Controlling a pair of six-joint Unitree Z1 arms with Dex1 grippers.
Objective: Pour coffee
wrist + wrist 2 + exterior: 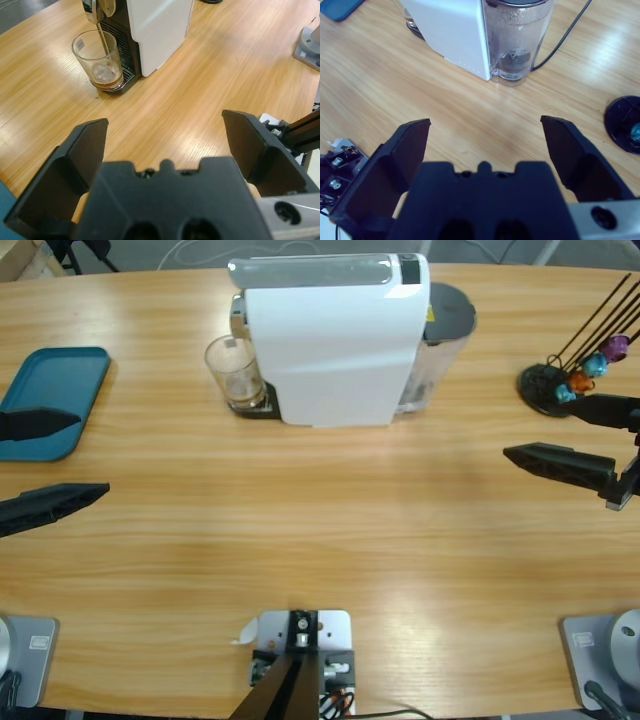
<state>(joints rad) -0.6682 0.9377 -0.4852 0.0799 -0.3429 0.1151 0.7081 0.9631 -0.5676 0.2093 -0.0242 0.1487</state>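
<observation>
A clear tumbler (98, 60) (233, 371) stands on the drip tray under the spout of the white coffee machine (330, 335) (157, 30). A thin brown stream runs from the spout into it, and a thin layer of coffee (106, 80) lies at its base. My left gripper (60, 460) (165, 142) sits at the table's left edge, open and empty, well short of the glass. My right gripper (565, 435) (485, 142) is at the right edge, open and empty, facing the machine's clear water tank (517, 40).
A teal tray (55, 400) lies at the far left. A black capsule holder (550, 385) (624, 122) with colourful capsules stands at the far right. A black cable (565, 35) runs from behind the machine.
</observation>
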